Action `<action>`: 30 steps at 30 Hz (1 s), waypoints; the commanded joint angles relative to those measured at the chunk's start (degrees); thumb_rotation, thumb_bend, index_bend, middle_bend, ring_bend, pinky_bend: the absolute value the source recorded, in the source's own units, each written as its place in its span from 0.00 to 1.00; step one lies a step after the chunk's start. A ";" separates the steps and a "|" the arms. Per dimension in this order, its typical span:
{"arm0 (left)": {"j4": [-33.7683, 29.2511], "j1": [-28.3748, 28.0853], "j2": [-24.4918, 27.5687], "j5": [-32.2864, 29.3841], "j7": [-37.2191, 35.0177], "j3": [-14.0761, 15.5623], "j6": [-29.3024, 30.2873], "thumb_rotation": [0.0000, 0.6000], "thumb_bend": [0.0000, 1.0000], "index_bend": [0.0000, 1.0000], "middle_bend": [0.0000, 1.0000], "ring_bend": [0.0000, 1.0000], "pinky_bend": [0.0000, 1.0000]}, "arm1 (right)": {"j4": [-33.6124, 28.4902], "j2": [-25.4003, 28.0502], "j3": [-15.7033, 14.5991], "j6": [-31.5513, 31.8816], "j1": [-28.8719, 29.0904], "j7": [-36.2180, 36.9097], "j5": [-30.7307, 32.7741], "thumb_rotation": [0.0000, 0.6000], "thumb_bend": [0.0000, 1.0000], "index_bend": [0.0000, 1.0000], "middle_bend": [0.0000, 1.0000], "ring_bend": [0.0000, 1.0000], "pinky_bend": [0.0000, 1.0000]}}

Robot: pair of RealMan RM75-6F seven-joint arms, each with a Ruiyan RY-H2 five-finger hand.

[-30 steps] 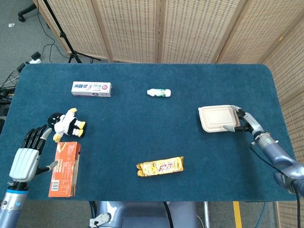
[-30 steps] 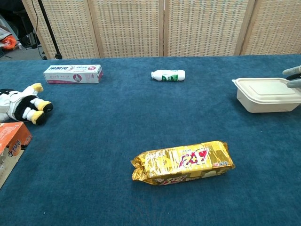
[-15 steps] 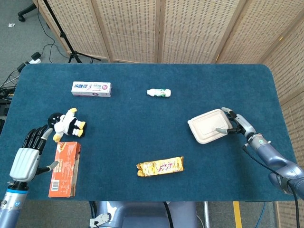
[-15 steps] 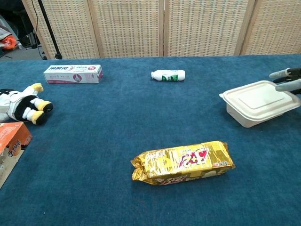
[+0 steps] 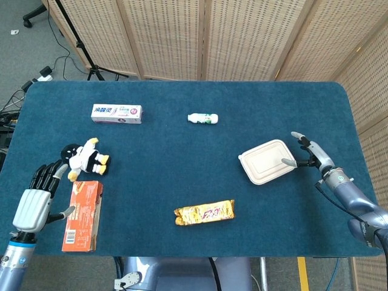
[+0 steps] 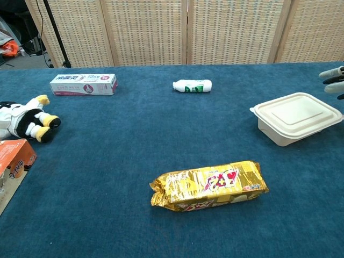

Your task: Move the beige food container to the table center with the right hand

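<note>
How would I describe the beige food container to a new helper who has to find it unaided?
Start at the blue table and go to its right side, just left of the robot's right hand. The beige food container sits there, closed. It is the only plain, unprinted thing, a rounded lidded box.

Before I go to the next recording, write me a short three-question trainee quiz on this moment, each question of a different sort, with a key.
1. True or false: the right hand grips the beige food container.
2. Which item lies nearest the table's front edge, in the middle?
A. the toothpaste box
B. the gold snack pack
C. the small white bottle
3. Fill in: the left hand rests beside the orange ____.

Key:
1. False. Its fingers are spread and the container sits on the table.
2. B
3. box
</note>
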 commanded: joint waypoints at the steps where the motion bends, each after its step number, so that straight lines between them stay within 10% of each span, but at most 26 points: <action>1: -0.04 0.02 -0.01 0.04 0.07 0.04 0.03 1.00 0.11 0.00 0.00 0.00 0.00 | -0.63 0.44 0.13 -0.23 -0.46 -0.78 0.69 1.00 0.23 0.04 0.00 0.00 0.04; 30: -0.29 0.06 0.74 0.66 -1.79 0.27 0.50 1.00 0.11 0.00 0.00 0.00 0.00 | -11.28 1.38 2.65 2.06 -3.96 -15.71 7.77 1.00 0.23 0.04 0.00 0.00 0.04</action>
